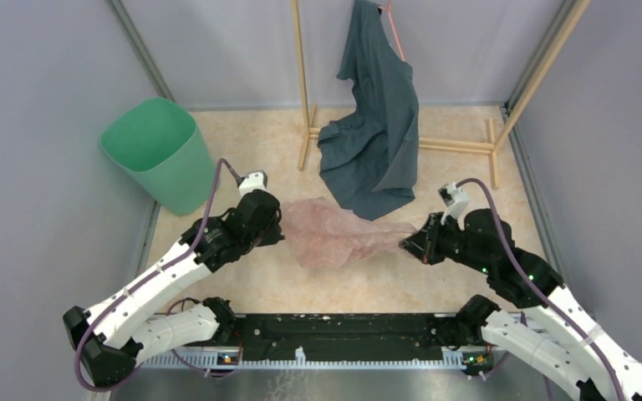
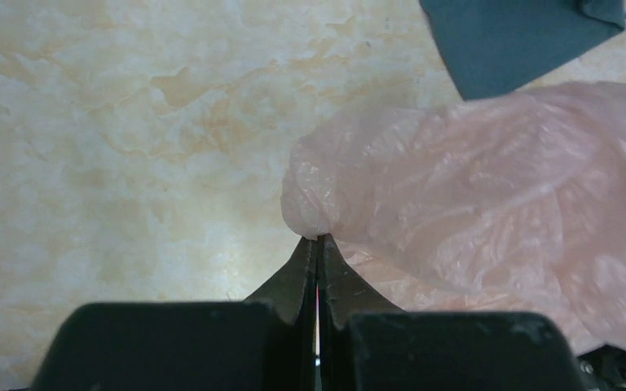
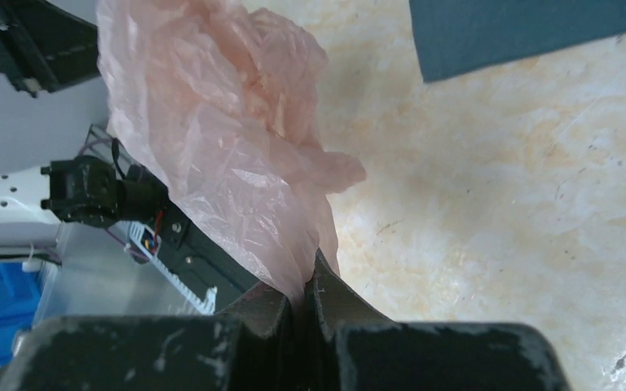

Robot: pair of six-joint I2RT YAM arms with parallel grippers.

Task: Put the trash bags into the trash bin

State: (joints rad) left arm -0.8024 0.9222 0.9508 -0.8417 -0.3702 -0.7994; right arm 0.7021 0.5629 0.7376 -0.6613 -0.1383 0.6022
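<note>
The pale pink trash bag [image 1: 334, 234] hangs stretched between my two grippers above the middle of the table. My left gripper [image 1: 277, 227] is shut on its left edge; in the left wrist view the gripper [image 2: 318, 241] pinches the film [image 2: 489, 187]. My right gripper [image 1: 406, 244] is shut on its right end; in the right wrist view the gripper [image 3: 306, 285] clamps the bunched film [image 3: 220, 138]. The mint-green trash bin [image 1: 160, 152] stands at the far left of the table, apart from both grippers.
A dark teal-grey garment [image 1: 376, 125] hangs from a wooden rack [image 1: 435, 144] at the back, its hem just behind the bag. Grey walls close in the left, right and back. The arms' black base rail [image 1: 334, 334] runs along the near edge.
</note>
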